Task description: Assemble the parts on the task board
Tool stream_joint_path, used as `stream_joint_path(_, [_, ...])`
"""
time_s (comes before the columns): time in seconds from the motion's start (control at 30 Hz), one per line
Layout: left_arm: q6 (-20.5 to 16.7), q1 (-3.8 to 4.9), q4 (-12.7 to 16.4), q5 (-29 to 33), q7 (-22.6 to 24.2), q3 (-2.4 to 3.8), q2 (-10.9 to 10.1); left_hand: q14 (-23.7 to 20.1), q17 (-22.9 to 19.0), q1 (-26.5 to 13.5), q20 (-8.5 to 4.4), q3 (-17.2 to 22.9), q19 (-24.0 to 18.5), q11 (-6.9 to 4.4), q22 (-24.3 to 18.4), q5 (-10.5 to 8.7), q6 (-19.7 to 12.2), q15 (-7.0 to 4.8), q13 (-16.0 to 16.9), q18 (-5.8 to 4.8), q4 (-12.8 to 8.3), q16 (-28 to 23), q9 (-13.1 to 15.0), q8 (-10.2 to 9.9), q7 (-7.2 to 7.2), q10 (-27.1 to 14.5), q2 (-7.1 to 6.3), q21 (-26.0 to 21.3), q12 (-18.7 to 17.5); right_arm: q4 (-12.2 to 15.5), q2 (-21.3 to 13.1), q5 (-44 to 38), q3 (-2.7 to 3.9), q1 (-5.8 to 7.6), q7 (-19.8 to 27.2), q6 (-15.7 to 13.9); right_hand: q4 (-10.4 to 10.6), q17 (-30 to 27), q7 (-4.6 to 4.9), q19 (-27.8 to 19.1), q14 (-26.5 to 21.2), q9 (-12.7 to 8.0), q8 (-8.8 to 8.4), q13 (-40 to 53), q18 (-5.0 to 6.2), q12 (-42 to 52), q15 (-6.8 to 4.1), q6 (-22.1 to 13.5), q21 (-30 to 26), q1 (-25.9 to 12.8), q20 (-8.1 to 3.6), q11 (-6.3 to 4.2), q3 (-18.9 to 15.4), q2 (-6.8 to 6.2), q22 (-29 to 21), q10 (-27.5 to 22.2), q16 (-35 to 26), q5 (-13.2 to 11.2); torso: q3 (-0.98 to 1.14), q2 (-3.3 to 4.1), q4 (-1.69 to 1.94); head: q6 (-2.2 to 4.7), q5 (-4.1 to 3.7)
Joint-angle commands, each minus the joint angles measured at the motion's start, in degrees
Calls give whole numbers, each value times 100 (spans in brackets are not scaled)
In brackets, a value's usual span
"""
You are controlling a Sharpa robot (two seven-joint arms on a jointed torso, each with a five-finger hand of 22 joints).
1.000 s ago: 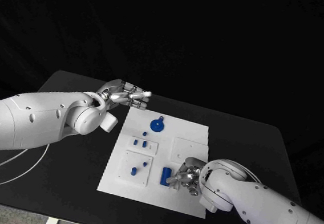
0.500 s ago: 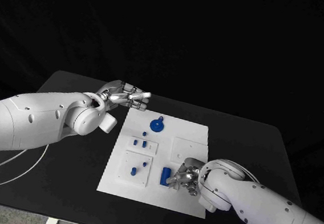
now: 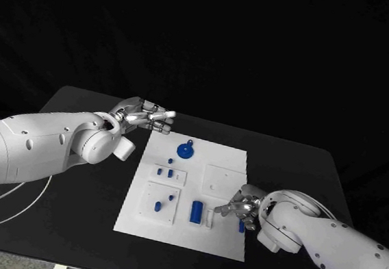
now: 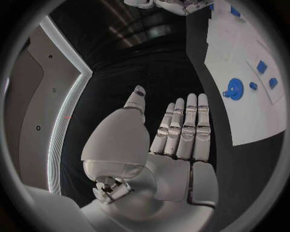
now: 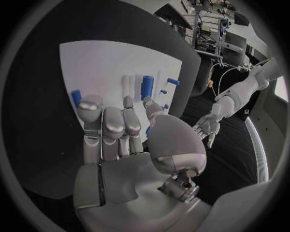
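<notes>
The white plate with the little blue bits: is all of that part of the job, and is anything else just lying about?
Part of the job:
- task board
- blue round part
- blue upright part
- small blue parts
- left robot hand, open
- right robot hand, open

Just lying about:
- black table
- white cable

The black table (image 3: 60, 224) carried one thing, the white board (image 3: 213, 238), which lay flat at its middle with its long sides running toward twelve and six o'clock. Bare dark tabletop showed all round the board, widest at three and nine o'clock.
</notes>
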Motion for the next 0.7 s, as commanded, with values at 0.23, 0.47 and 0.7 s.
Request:
stream_joint_path(0.23, [-4,-1,84,8,103,2,-54,17,0,-4,-8,-23,14,-10,10,-14,-29,4,6,30,-42,-11,3,24,-3,-5,60,35,-9,-139,-454,66,71,-1,-100,477,4,-18,50,323,-3,-57,-2,105,56,7,-13,-158,45,97,-6,28,25,-33,247,12,29,-259,8,12,8,57,-183])
stream_joint_path(0.47, [-13,-5,108,-1,101,2,-115,7,-3,-33,-6,-44,-4,-9,14,-14,-10,7,7,26,-103,-12,4,34,-9,-10,79,51,-9,-198,-580,-239,81,-25,-194,459,86,-35,56,323,-4,-94,-1,104,63,9,-6,-150,63,49,4,33,96,-154,243,20,48,-414,3,4,7,14,-210])
stream_joint_path(0.7, [-7,-6,121,-14,84,2,-131,4,-1,-31,-5,-31,-10,-8,14,-15,-2,7,6,26,-97,-11,3,33,-9,-12,79,55,-9,-254,-544,-475,83,-143,-250,436,295,-51,57,324,-11,-86,1,102,62,8,-4,-138,75,58,6,36,238,-312,232,20,58,-585,-7,2,30,-3,-242])
